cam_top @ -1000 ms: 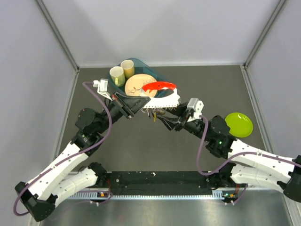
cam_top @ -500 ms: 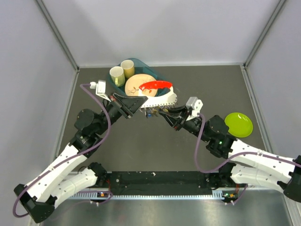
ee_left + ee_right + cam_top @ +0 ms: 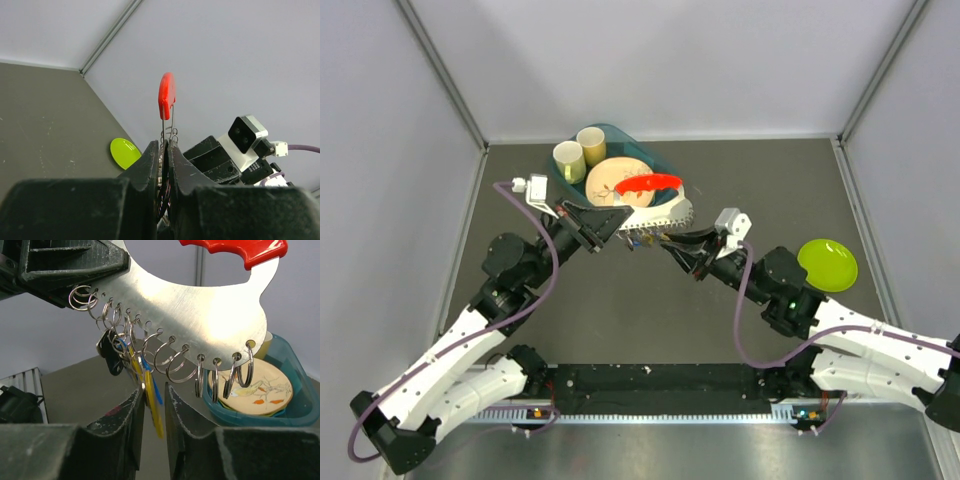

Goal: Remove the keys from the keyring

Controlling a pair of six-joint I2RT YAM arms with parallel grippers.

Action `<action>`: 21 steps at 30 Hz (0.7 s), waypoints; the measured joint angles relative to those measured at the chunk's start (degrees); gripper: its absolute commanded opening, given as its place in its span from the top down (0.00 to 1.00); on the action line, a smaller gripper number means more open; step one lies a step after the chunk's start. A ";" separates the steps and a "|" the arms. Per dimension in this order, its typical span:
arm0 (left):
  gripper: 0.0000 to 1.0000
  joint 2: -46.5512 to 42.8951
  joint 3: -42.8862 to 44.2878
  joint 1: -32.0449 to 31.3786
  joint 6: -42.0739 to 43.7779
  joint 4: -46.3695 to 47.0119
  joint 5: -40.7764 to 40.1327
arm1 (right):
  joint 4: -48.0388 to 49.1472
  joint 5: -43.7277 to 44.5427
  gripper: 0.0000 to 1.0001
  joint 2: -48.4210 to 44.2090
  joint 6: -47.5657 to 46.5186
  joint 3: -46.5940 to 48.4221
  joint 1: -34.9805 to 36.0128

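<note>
The left gripper point(image 3: 164, 146) pinches the flat silver keyring with a red handle point(image 3: 200, 315) tight, up in the air. The right wrist view shows the small yellow and blue keys point(image 3: 150, 385) hanging between the right gripper's point(image 3: 154, 392) narrow fingers. It does not show whether they pinch a key.

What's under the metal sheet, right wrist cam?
A row of rings through the sheet's lower edge; keys with black, blue and yellow heads hang from a few. Overlap hides which ring holds which key.
</note>
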 measured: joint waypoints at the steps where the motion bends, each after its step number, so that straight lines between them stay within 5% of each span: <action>1: 1.00 -0.09 -0.26 0.00 0.02 0.00 -0.24 | -0.33 0.09 1.00 0.00 -0.07 0.00 0.02; 12: 1.00 -0.22 -1.05 0.00 0.15 -0.22 -0.66 | -2.32 -0.68 1.00 0.07 -0.50 0.02 0.09; 15: 1.00 -0.22 -1.07 0.00 0.09 -0.22 -0.83 | -1.53 -1.03 0.75 0.52 -0.22 0.02 0.09; 21: 1.00 -0.31 -1.07 0.00 -1.03 -0.15 -0.81 | 1.18 -1.75 0.71 5.25 1.14 0.02 0.09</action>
